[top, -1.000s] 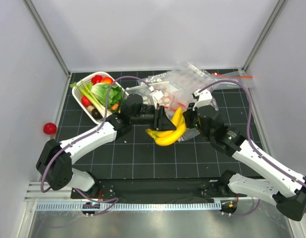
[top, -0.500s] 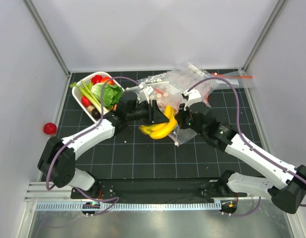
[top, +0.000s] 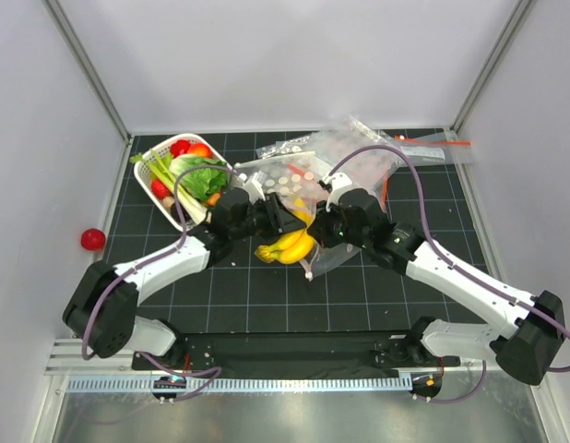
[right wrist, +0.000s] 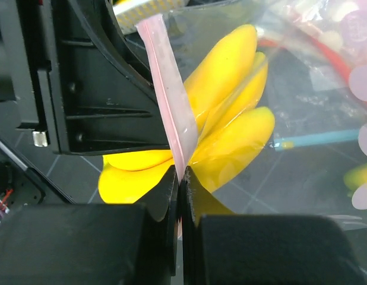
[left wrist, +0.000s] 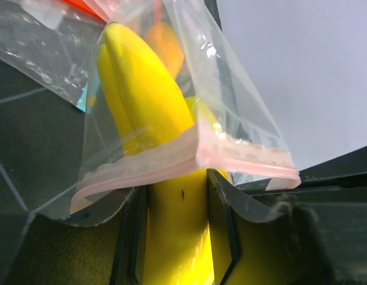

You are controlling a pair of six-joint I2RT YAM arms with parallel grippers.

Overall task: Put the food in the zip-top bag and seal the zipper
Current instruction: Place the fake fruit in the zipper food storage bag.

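My left gripper [top: 278,221] is shut on the middle of the yellow banana bunch [top: 287,247]. In the left wrist view the banana [left wrist: 149,113] runs from between my fingers [left wrist: 220,225] up into the clear zip-top bag [left wrist: 231,113], whose pale zipper strip [left wrist: 171,157] lies across it. An orange-yellow fruit [left wrist: 165,50] is inside the bag. My right gripper [top: 317,231] is shut on the bag's mouth strip [right wrist: 168,101], right beside the banana [right wrist: 231,119]. The bag [top: 290,180] stretches back from both grippers.
A white basket [top: 168,141] with greens and red pieces stands at the back left. Other clear dotted bags with red strips [top: 396,152] lie at the back right. A red ball [top: 92,239] lies outside the mat on the left. White walls enclose the table.
Both grippers have moved left and closer together. The banana went left with the left gripper, and the right gripper pulled the bag's mouth over the banana's tips.
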